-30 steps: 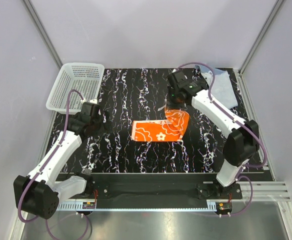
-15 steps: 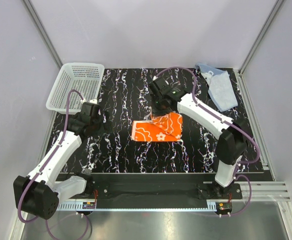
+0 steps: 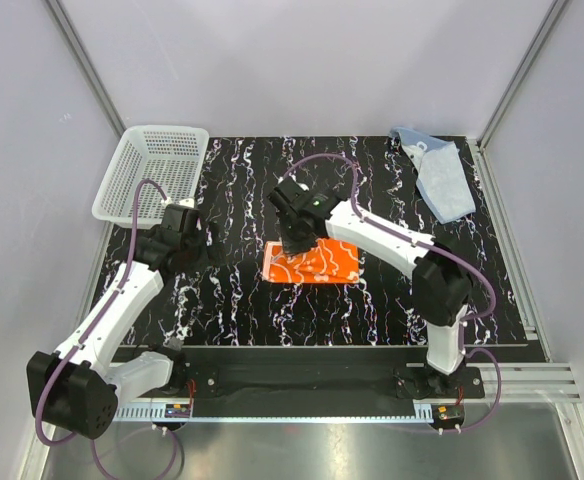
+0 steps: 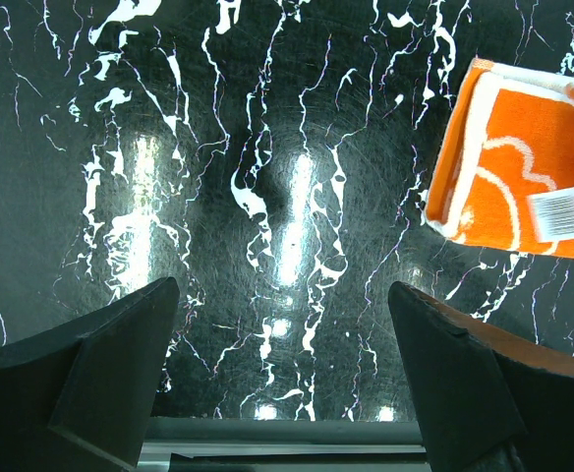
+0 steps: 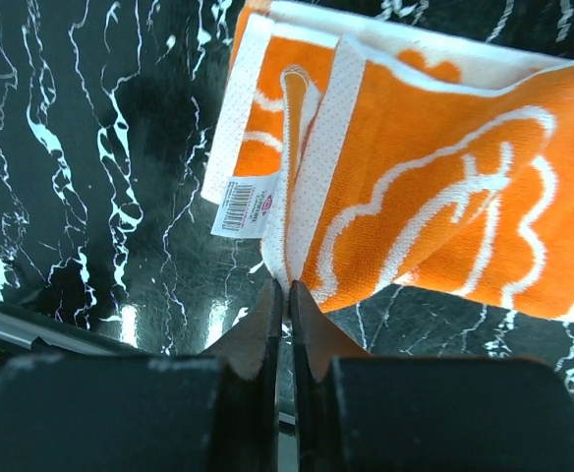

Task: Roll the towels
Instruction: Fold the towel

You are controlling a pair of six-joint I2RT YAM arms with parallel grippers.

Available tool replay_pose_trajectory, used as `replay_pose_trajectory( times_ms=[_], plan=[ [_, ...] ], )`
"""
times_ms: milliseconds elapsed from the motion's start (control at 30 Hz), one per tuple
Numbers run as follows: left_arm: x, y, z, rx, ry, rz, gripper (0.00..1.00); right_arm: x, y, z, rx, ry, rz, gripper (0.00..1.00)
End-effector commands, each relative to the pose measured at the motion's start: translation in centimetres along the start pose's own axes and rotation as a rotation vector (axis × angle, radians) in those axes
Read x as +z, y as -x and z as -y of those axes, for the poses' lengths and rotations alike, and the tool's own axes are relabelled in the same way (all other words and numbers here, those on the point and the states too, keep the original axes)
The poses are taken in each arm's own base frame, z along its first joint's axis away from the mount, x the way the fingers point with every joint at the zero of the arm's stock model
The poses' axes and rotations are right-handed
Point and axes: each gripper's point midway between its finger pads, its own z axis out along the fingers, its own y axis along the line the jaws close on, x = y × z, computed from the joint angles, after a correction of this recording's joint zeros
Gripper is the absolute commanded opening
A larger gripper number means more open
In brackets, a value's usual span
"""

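Note:
The orange towel (image 3: 324,263) with white prints lies in the middle of the black marbled table, its right end folded over to the left. My right gripper (image 3: 294,246) hangs over the towel's left part, shut on a white-edged corner of the orange towel (image 5: 434,197) right at its tips (image 5: 287,286). A white label (image 5: 243,206) hangs beside that corner. The light blue towel (image 3: 442,178) lies crumpled at the far right corner. My left gripper (image 4: 282,287) stands open over bare table, left of the orange towel (image 4: 508,167), holding nothing.
A white mesh basket (image 3: 152,170) stands at the far left corner, partly off the table top. Metal frame posts and pale walls close the cell on three sides. The right arm's cable (image 3: 322,165) loops above the table behind the towel.
My right gripper has carried the orange towel's right end leftward over the rest of it, so the towel now lies doubled and shorter. The left arm has not moved.

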Motion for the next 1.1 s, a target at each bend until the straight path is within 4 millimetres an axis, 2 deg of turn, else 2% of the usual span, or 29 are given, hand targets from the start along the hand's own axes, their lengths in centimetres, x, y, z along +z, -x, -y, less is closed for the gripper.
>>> replay_pose_trajectory(
  times_ms=[0,100,267,333,433,500,567,667,700,767,800,867,933,967,1000,1033,1067],
  plan=[
    [-0.5,1.1,0.3,0.006,-0.017,0.052,0.94,0.1,0.7,-2.9,-0.002,0.059,0.038,0.0],
    [-0.4,1.0,0.3,0.006,-0.017,0.05,0.94,1.7,-0.6,-3.9,-0.013,0.056,0.012,0.0],
    [-0.4,1.0,0.3,0.007,-0.015,0.048,0.94,3.9,-2.2,-4.9,-0.028,0.061,-0.02,0.08],
    [-0.4,1.0,0.3,0.007,-0.013,0.048,0.94,4.6,-2.9,-5.2,-0.034,0.059,-0.036,0.21],
    [-0.3,1.0,0.2,0.007,-0.011,0.047,0.94,5.2,-3.2,-5.3,-0.04,0.054,-0.04,0.53],
    [-0.3,1.0,0.2,0.008,-0.01,0.047,0.94,5.3,-3.1,-5.3,-0.044,0.053,-0.033,0.61],
    [-0.2,0.9,0.2,0.008,-0.004,0.041,0.94,4.8,-2.4,-5.4,-0.049,0.053,-0.01,0.67],
    [0.0,0.8,0.0,0.009,0.007,0.036,0.94,2.6,-0.5,-5.9,-0.056,0.068,0.057,0.78],
    [0.1,0.9,0.0,0.007,0.012,0.036,0.94,1.0,0.4,-6.2,-0.063,0.086,0.093,0.8],
    [0.1,0.9,-0.2,0.009,0.022,0.036,0.94,-0.8,1.4,-5.9,-0.061,0.083,0.141,0.87],
    [0.1,0.8,-0.2,0.011,0.024,0.035,0.94,-2.6,1.8,-5.6,-0.061,0.093,0.172,0.9],
    [0.1,0.8,-0.3,0.012,0.033,0.037,0.94,-4.1,2.1,-4.4,-0.049,0.07,0.211,0.93],
    [0.1,0.8,-0.3,0.015,0.038,0.038,0.94,-5.8,1.8,-1.5,0.01,0.028,0.241,0.92],
    [0.2,0.7,-0.2,0.021,0.041,0.036,0.94,-6.0,1.5,0.1,0.047,0.002,0.237,0.92],
    [0.2,0.7,-0.2,0.024,0.043,0.034,0.94,-6.2,0.0,2.3,0.096,-0.021,0.217,0.92],
    [0.2,0.7,0.0,0.03,0.039,0.033,0.94,-6.1,0.0,4.8,0.161,-0.051,0.209,0.91],
    [0.3,0.7,0.1,0.033,0.038,0.033,0.94,-6.1,-0.5,6.3,0.2,-0.062,0.206,0.9]
  ],
)
